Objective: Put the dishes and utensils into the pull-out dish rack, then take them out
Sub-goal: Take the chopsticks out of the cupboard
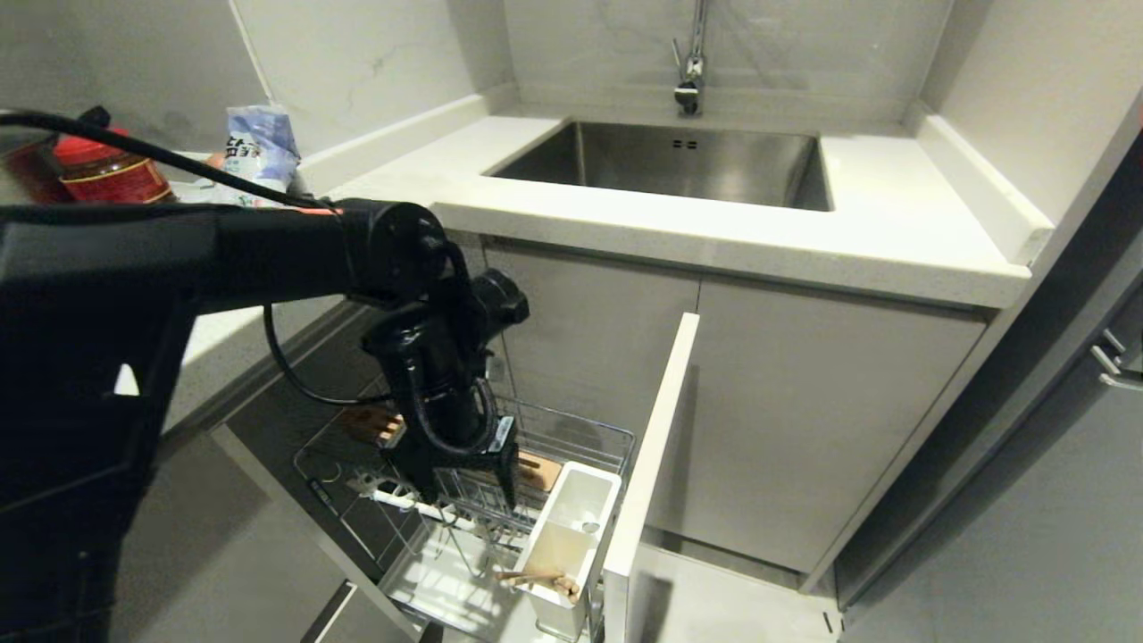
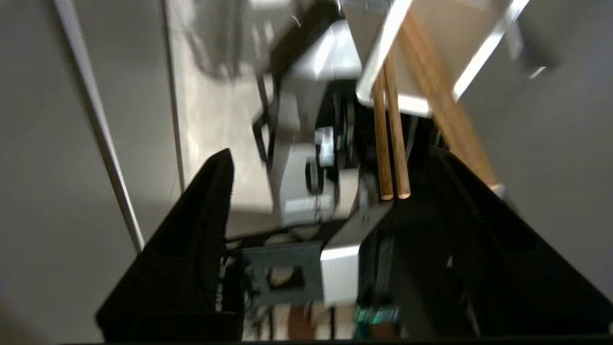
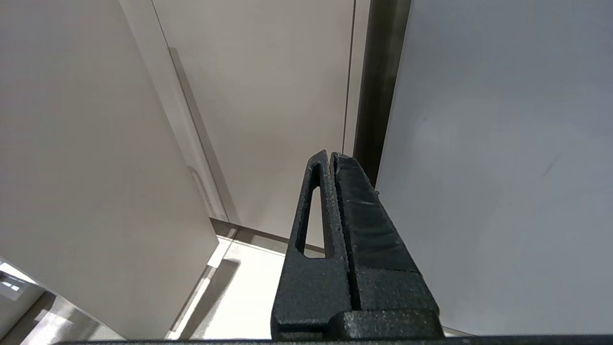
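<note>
My left gripper (image 1: 469, 482) hung over the pulled-out rack (image 1: 571, 433) below the tabletop (image 1: 714, 237), fingers pointing down and spread apart with nothing between them. The chopsticks (image 1: 540, 580) sat in the white cup (image 1: 571, 531) at the rack's front corner, just beside the grey front panel (image 1: 647, 464). In the left wrist view the chopsticks (image 2: 390, 143) leaned out over the cup's rim (image 2: 368, 91), their ends showing between my open fingers (image 2: 201, 215), apart from both.

My right gripper (image 3: 335, 201) was parked with its fingers pressed together on nothing, facing plain cabinet doors.

I judged the chopsticks light, stiff and smooth, likely to slide or fan apart unless pinched as a pair. The best hold looked to be on the free ends that stick out of the cup, both sticks squeezed side by side across their width, then drawn out along their own length so they would not catch the rim. The cup is thin plastic and may tip if dragged sideways. I could not see the bowl, the plate or the fork anywhere. The rack's wires are close-set, so a dropped stick could slip between them.
</note>
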You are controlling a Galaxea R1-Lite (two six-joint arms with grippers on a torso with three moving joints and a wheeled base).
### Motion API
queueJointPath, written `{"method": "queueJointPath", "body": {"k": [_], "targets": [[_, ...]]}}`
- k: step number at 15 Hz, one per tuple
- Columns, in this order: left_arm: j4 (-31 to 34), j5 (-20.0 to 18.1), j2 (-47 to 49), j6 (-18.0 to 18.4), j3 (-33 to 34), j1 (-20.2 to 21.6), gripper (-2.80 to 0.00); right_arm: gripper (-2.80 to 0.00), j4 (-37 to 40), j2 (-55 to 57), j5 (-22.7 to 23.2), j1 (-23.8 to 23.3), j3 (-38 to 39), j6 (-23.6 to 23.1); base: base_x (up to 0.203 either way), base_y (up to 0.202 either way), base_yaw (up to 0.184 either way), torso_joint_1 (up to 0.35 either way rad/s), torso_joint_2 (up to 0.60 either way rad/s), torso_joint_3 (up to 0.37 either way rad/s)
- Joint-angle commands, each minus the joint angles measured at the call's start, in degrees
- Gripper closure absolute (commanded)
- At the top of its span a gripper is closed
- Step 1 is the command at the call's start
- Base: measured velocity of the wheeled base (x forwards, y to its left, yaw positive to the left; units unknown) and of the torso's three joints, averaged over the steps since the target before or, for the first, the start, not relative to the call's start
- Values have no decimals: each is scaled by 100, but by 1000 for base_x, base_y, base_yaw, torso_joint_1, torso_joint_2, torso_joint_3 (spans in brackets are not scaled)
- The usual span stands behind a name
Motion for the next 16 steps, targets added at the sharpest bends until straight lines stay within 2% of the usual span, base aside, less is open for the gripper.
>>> {"method": "queueJointPath", "body": {"k": [1, 3, 4, 6, 16], "targets": [[107, -215, 630, 190, -24, 18, -280, 0, -5, -4, 1, 2, 149, 0, 0, 0, 0, 0, 0, 0], [173, -225, 842, 251, -48, 20, -280, 0, -5, -4, 1, 2, 149, 0, 0, 0, 0, 0, 0, 0], [298, -244, 874, 429, -51, 19, -280, 0, -5, -4, 1, 2, 149, 0, 0, 0, 0, 0, 0, 0], [357, -394, 944, 561, -51, 2, -280, 0, -5, -4, 1, 2, 149, 0, 0, 0, 0, 0, 0, 0], [593, -490, 1286, 598, -51, -270, -280, 0, -5, -4, 1, 2, 149, 0, 0, 0, 0, 0, 0, 0]]}}
